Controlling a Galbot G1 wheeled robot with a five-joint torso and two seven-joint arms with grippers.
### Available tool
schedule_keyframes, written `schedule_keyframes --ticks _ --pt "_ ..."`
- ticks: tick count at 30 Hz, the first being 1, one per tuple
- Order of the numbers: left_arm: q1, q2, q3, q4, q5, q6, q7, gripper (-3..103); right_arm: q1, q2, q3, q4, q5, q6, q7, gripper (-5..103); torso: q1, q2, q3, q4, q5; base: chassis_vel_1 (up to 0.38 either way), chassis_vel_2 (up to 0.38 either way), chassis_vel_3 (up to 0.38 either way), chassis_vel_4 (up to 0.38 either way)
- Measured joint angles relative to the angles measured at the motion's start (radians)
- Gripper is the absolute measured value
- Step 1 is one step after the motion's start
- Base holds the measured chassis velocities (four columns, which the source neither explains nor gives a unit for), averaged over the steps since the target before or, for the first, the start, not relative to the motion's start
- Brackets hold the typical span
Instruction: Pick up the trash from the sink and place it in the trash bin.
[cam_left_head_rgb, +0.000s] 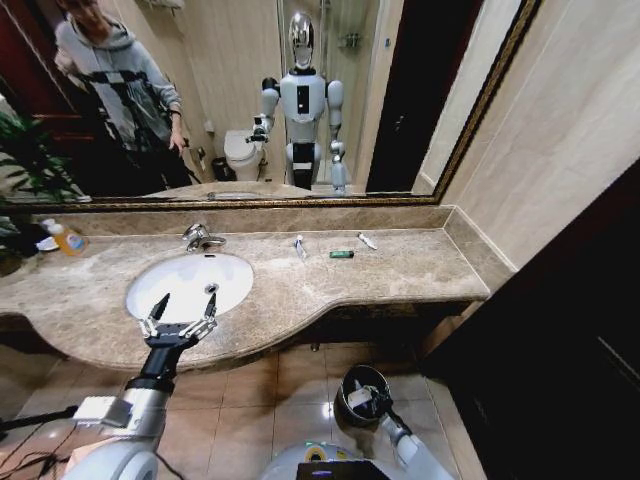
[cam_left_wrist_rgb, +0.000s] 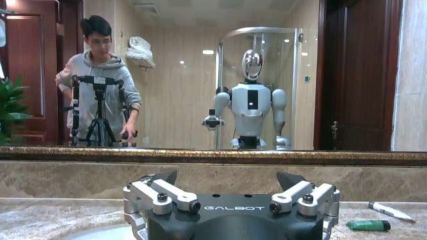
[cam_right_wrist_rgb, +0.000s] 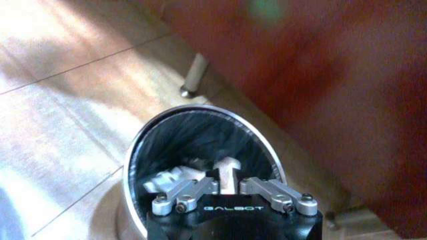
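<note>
Fingers (cam_right_wrist_rgb: 193, 190) of the right gripper (cam_right_wrist_rgb: 227, 180) are drawn close together just inside the bin (cam_right_wrist_rgb: 193, 108), pinching what looks like a white packet (cam_right_wrist_rgb: 227, 167). More pale litter lies on the bin's floor beneath it. In the head view the bin stands on the tiled floor at 5 o'clock from the sink (cam_left_head_rgb: 190, 275), below the counter (cam_left_head_rgb: 400, 270) edge.

The step in hand appears to be the drop. To do it well, the gripper should stay centred within the metal rim and low enough for the packet to fall clear of the wall. The fingers then need to part fully so the thin packet does not cling to a pad. The arm should rise straight up, since a sideways pull could catch the rim and tip the light bin.

The left gripper (cam_left_head_rgb: 186, 300) hovers over the sink's near edge at 6 o'clock, fingers spread wide and holding nothing. The basin looks bare. A green tube (cam_left_head_rgb: 341, 254) and a white sachet (cam_left_head_rgb: 367, 241) lie on the counter at 2 o'clock from the sink, and another small white piece (cam_left_head_rgb: 299, 247) lies nearer the tap side.
</note>
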Motion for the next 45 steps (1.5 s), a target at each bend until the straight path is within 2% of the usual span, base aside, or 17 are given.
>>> schedule_keyframes --ticks 1,3,5,9,12,16,21,22,26,28,29,33,34,37,39,40,45 --pt "0.000 0.000 0.000 0.000 0.000 0.000 0.000 100 0.000 0.000 0.000 0.000 0.000 0.000 0.000 12 0.000 0.000 0.000 0.0000 0.0000 0.000 0.000 0.000 0.000" --pt "0.000 0.000 0.000 0.000 0.000 0.000 0.000 100 -0.001 0.000 -0.002 0.000 0.003 -0.013 -0.025 22 0.000 0.000 0.000 0.0000 -0.0001 0.000 0.000 0.000 0.000" --pt "0.000 0.000 0.000 0.000 0.000 0.000 0.000 100 -0.002 0.000 -0.002 0.003 0.004 -0.018 -0.034 22 0.000 0.000 0.000 0.0000 -0.0001 0.000 0.000 0.000 0.000" --pt "0.000 0.000 0.000 0.000 0.000 0.000 0.000 100 -0.007 0.006 -0.003 0.025 0.015 -0.045 -0.078 44 0.000 0.000 0.000 0.0000 0.0000 0.000 0.000 0.000 0.000" --pt "0.000 0.000 0.000 0.000 0.000 0.000 0.000 100 -0.008 0.007 -0.003 0.028 0.018 -0.047 -0.082 50 0.000 0.000 0.000 0.0000 0.0000 0.000 0.000 0.000 0.000" --pt "0.000 0.000 0.000 0.000 0.000 0.000 0.000 100 -0.022 0.012 -0.003 0.054 0.022 -0.051 -0.099 77 0.000 0.000 0.000 0.0000 -0.0001 0.000 0.000 0.000 0.000" --pt "0.000 0.000 0.000 0.000 0.000 0.000 0.000 100 -0.058 0.017 0.000 0.127 0.055 -0.052 -0.121 97 0.000 0.000 0.000 0.0001 0.0001 0.000 0.000 0.000 0.000" --pt "0.000 0.000 0.000 0.000 0.000 0.000 0.000 100 -0.058 0.017 0.000 0.127 0.055 -0.052 -0.121 97 0.000 0.000 0.000 0.0001 0.0001 0.000 0.000 0.000 0.000" --pt "0.000 0.000 0.000 0.000 0.000 0.000 0.000 100 -0.132 0.014 -0.011 0.280 0.231 -0.081 -0.174 100 0.000 0.000 0.000 0.0000 -0.0005 0.000 0.000 0.000 0.000" --pt "0.000 0.000 0.000 0.000 0.000 0.000 0.000 100 -0.187 0.010 -0.014 0.375 0.367 -0.083 -0.190 100 0.000 0.000 0.000 0.0001 0.0004 0.000 0.000 0.000 0.000" --pt "0.000 0.000 0.000 0.000 0.000 0.000 0.000 100 -0.187 0.010 -0.014 0.375 0.367 -0.083 -0.190 100 0.000 0.000 0.000 0.0001 0.0004 0.000 0.000 0.000 0.000" --pt "0.000 0.000 0.000 0.000 0.000 0.000 0.000 100 -0.326 -0.010 -0.014 0.638 0.614 -0.177 -0.205 100 0.000 0.000 0.000 -0.0001 0.0002 0.000 0.000 0.000 0.000" --pt "0.000 0.000 0.000 0.000 0.000 0.000 0.000 100 -0.326 -0.010 -0.014 0.638 0.614 -0.177 -0.205 100 0.000 0.000 0.000 -0.0001 0.0002 0.000 0.000 0.000 0.000" --pt "0.000 0.000 0.000 0.000 0.000 0.000 0.000 100 -0.439 -0.026 0.005 0.898 0.738 -0.264 -0.212 100 0.000 0.000 0.000 0.0002 0.0000 0.000 0.000 0.000 0.000" --pt "0.000 0.000 0.000 0.000 0.000 0.000 0.000 100 -0.458 -0.030 0.008 0.940 0.754 -0.278 -0.212 100 0.000 0.000 0.000 0.0001 0.0001 0.000 0.000 0.000 0.000" --pt "0.000 0.000 0.000 0.000 0.000 0.000 0.000 100 -0.519 -0.040 0.018 1.075 0.799 -0.314 -0.213 100 0.000 0.000 0.000 -0.0001 -0.0002 0.000 0.000 0.000 0.000" --pt "0.000 0.000 0.000 0.000 0.000 0.000 0.000 100 -0.687 -0.044 0.032 1.367 0.867 -0.351 -0.221 100 0.000 0.000 0.000 -0.0001 -0.0001 0.000 0.000 0.000 0.000"
